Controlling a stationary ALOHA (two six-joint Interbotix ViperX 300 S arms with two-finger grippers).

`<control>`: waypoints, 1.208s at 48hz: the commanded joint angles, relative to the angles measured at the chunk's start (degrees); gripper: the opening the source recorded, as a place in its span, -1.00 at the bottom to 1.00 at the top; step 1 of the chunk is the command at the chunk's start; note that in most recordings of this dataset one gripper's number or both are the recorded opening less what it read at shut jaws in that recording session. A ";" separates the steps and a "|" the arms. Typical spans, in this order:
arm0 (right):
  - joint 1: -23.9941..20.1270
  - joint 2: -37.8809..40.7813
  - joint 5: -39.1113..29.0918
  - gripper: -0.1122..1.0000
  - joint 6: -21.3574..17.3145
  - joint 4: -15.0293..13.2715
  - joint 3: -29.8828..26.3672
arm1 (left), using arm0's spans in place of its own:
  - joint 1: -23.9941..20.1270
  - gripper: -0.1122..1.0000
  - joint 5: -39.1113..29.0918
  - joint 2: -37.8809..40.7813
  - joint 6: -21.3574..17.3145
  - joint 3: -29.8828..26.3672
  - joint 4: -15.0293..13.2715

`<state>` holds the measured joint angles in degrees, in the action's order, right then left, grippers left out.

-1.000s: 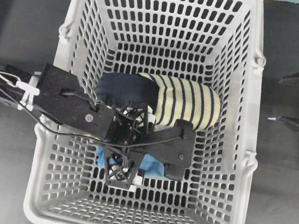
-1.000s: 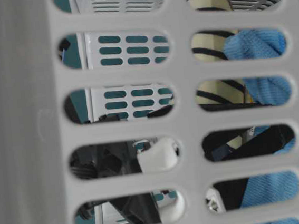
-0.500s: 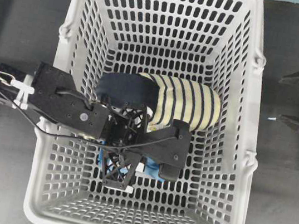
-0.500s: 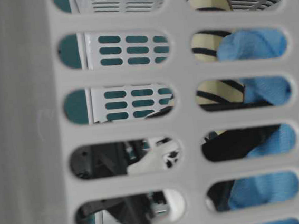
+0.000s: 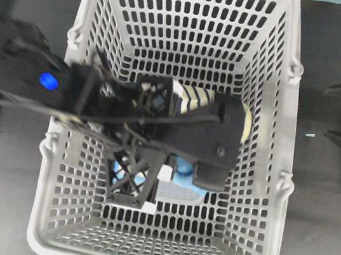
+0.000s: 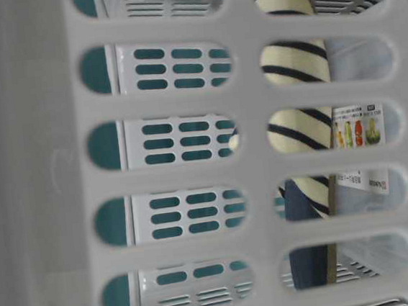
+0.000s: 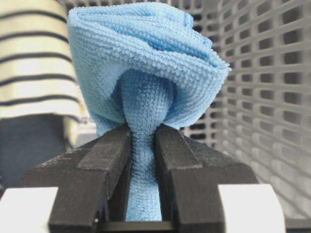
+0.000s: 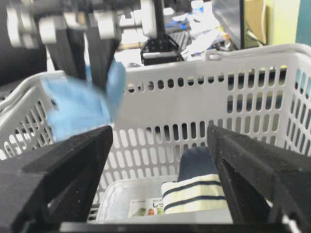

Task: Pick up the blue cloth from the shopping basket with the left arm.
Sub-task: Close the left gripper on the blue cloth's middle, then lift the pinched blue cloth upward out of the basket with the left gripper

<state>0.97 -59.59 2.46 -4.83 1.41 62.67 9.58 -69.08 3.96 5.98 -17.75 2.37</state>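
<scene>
The blue cloth (image 7: 146, 63) is bunched and pinched between the black fingers of my left gripper (image 7: 143, 141), which is shut on it. From overhead, the left arm blurs over the middle of the shopping basket (image 5: 264, 148), and the left gripper (image 5: 156, 177) holds the blue cloth (image 5: 185, 167) clear of the floor. In the right wrist view the blue cloth (image 8: 80, 104) hangs blurred at about rim height. My right gripper (image 8: 160, 170) stands open outside the basket, nothing between its fingers. The table-level view shows neither cloth nor gripper.
A cream slipper (image 6: 293, 65) with dark stripes and a navy toe lies in the basket, mostly hidden under the left arm from overhead. A clear plastic container (image 8: 126, 194) with a printed label lies on the basket floor beside it. Slotted walls (image 7: 262, 97) enclose all sides.
My left gripper shut on the blue cloth and rose with it, leaving the table-level view. That uncovered the clear container. The right gripper stayed where it was.
</scene>
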 commanded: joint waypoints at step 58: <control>1.32 -1.05 0.79 0.57 -0.09 0.00 1.93 | -0.18 -0.57 -7.91 4.22 0.09 -11.95 0.18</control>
<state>2.11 -61.00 2.64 -4.75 1.41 64.95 9.40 -77.08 9.05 6.15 -28.13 2.37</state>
